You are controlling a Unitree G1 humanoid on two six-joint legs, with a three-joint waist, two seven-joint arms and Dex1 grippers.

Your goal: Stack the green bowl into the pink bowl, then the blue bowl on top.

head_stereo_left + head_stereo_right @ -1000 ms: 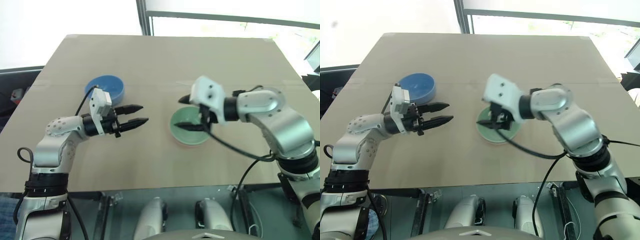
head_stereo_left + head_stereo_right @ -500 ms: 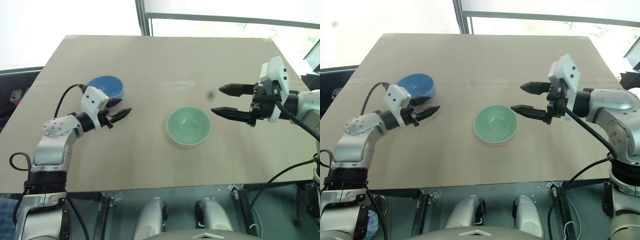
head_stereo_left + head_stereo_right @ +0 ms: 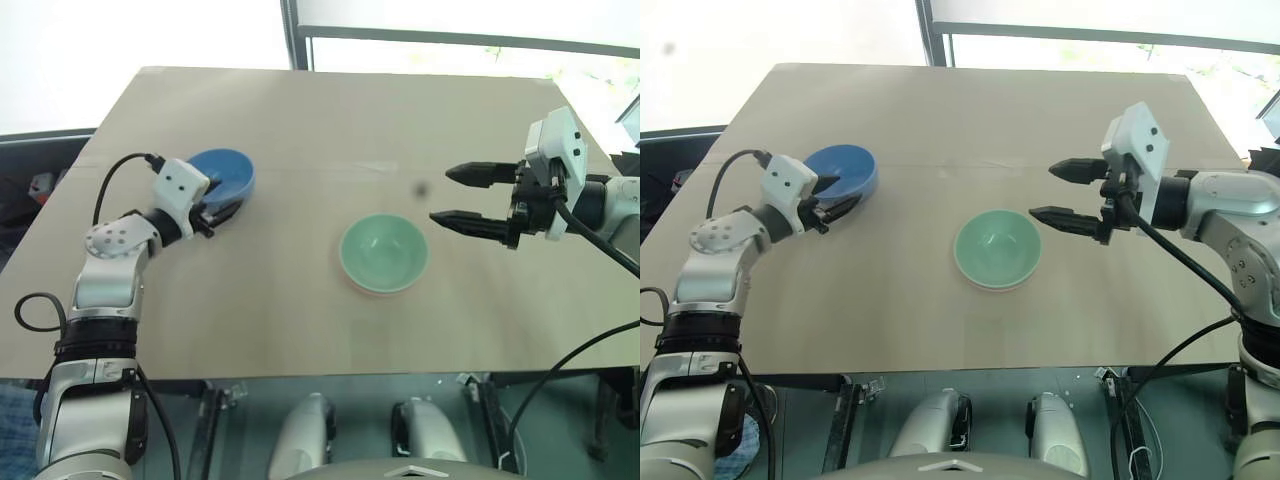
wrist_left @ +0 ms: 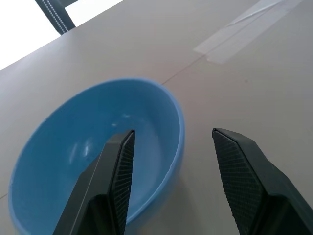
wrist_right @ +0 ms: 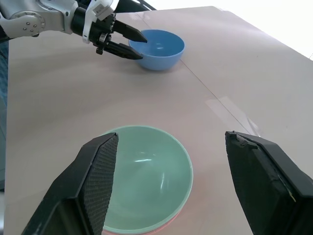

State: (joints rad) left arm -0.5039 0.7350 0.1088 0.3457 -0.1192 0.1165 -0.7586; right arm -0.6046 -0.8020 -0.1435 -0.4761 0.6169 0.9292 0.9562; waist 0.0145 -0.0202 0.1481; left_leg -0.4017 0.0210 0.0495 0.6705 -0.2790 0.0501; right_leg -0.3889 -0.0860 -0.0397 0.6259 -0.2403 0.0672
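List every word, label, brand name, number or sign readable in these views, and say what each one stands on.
None: no readable text shows.
The blue bowl, the green bowl and the pink bowl beneath it are plain.
The tabletop carries only a strip of clear tape, unprinted.
The white housings on the wrists bear no legible markings.

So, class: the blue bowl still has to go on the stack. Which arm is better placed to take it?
Left. The left gripper straddles the blue bowl's rim, open; the right gripper is beyond the green bowl.
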